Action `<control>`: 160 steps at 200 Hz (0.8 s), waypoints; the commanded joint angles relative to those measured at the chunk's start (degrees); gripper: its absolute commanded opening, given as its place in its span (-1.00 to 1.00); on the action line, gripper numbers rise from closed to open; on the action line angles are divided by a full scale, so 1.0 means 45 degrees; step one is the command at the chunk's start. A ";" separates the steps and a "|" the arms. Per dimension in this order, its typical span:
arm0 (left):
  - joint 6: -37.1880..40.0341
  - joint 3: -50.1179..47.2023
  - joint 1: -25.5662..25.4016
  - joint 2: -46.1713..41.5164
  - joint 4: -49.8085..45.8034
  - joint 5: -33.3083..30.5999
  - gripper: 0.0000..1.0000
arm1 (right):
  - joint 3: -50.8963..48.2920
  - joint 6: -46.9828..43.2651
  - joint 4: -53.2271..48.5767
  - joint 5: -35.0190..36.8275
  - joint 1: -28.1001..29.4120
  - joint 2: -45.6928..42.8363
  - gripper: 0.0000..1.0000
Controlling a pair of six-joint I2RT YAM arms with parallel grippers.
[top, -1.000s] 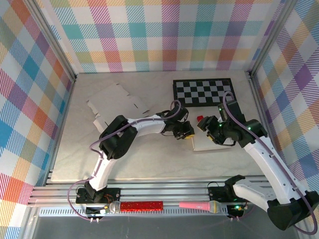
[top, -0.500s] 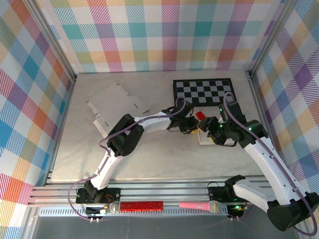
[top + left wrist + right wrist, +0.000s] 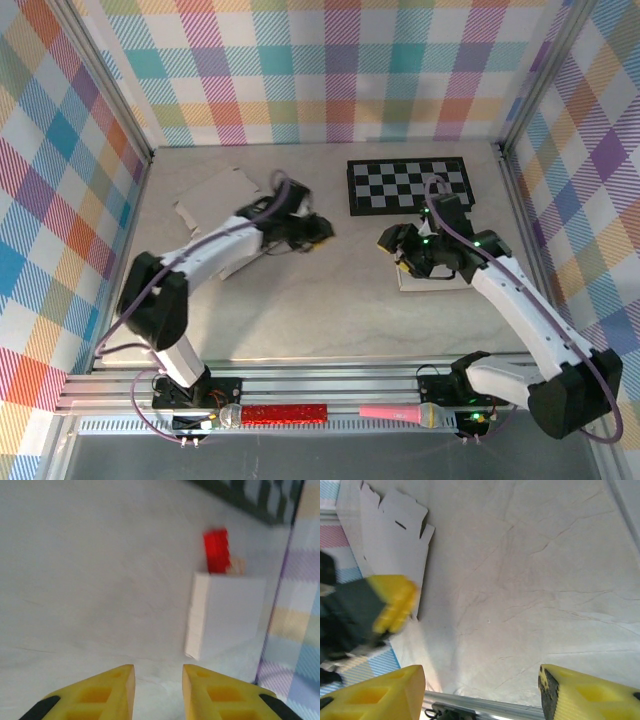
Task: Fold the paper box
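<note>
From where I stand, the left gripper hangs well above the table, close by the right-hand corner of the flat cardboard sheets lying at the back left. Its yellow jaws stand only a little apart, with nothing between them. The right gripper sits over on the other side with its jaws spread wide and empty, just beside the white paper box, which rests in front of the checkerboard and looks already squared up. In the left wrist view a small red thing stands at the far end of that box; I can't tell what it is. My guess is that a flat sheet gets fetched next. To do that well, the left jaws want opening wider first, then coming in low and level at a free edge or flap so one finger slips under the cardboard without shoving the sheet along. Taking only the top sheet matters, and the right arm would do best to stay clear.
</note>
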 commanded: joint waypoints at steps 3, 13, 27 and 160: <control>0.2037 -0.0222 0.3273 -0.0438 -0.2530 -0.0536 -0.41 | -0.0491 0.0733 0.2832 -0.1113 0.0756 0.0980 0.23; 0.2512 0.0113 0.4584 -0.0154 -0.2848 -0.0613 -0.40 | -0.0337 0.0804 0.3358 -0.1171 0.1087 0.1502 0.23; 0.2912 0.0689 0.5931 0.0575 -0.2893 -0.0978 -0.41 | -0.0167 0.0924 0.3921 -0.1288 0.1438 0.2110 0.24; -0.3435 -0.4699 0.3668 0.0752 0.4260 -0.0037 -0.63 | -0.1874 0.3013 0.9546 -0.1934 0.1731 0.4819 0.34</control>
